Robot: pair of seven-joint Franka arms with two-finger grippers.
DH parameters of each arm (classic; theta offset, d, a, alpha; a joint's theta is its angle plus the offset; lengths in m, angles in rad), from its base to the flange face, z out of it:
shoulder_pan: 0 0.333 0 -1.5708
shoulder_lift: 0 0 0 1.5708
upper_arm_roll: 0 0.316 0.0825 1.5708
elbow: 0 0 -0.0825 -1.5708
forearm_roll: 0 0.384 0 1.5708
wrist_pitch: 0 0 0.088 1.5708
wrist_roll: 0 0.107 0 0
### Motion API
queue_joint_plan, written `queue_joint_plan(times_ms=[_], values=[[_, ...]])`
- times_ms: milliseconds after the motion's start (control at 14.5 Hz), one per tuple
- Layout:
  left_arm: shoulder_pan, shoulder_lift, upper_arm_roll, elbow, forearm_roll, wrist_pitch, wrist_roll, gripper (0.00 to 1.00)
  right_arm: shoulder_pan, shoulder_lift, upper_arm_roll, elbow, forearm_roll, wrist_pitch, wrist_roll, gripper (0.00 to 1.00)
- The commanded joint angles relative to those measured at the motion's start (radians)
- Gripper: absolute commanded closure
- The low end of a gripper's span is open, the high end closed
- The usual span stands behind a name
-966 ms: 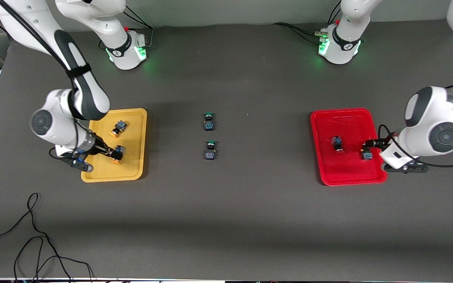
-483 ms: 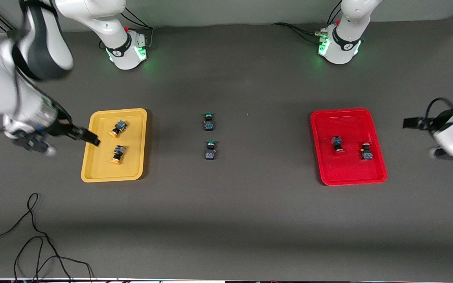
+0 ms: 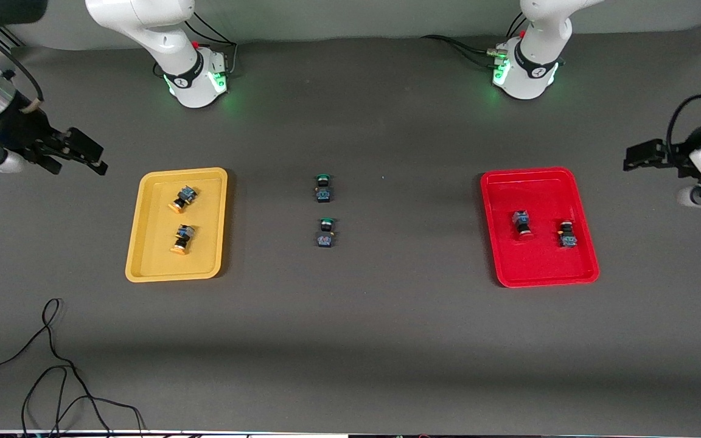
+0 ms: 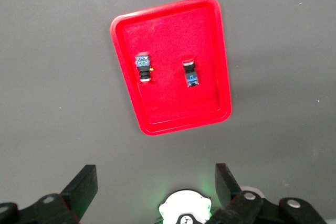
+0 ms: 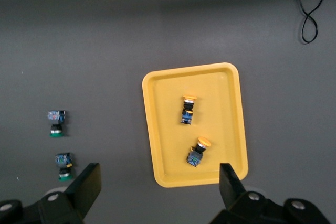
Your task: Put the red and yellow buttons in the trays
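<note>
Front view, yellow buttons in yellow tray, red buttons in red tray, left claw and right claw raised beside them, spread wide, empty.

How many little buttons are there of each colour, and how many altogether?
Red-capped push-button switches: 2
Orange-yellow-capped push-button switches: 2
Green-capped push-button switches: 2
Total: 6

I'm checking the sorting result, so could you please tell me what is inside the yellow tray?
The yellow tray holds two yellow-capped buttons, one farther from the front camera than the other, lying apart. Nothing covers them.
</note>
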State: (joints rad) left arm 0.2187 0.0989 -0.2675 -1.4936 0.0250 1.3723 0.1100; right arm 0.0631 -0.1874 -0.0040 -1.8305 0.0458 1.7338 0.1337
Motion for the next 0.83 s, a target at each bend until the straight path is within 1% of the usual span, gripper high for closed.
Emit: queue_joint_plan(times_ms=[0,138,276,552,759], values=[[-0.188,-0.057,0.177,-0.085,-0.016,0.066,0.022,0.00,-0.043,0.042,0.034,0.043,-0.012,-0.036,-0.069,0.00],[-0.193,-0.067,0.179,-0.111,-0.014,0.103,0.022,0.00,-0.045,0.052,0.036,0.053,-0.014,-0.036,-0.075,0.00],[-0.203,-0.070,0.183,-0.108,-0.014,0.106,0.019,0.00,-0.039,0.052,0.038,0.056,-0.020,-0.037,-0.068,0.00],[-0.269,-0.071,0.246,-0.105,-0.011,0.103,0.019,0.00,-0.039,0.059,0.038,0.054,-0.020,-0.039,-0.060,0.00],[-0.262,-0.070,0.245,-0.103,-0.014,0.099,0.020,0.00,-0.039,0.062,0.035,0.054,-0.020,-0.039,-0.060,0.00]])
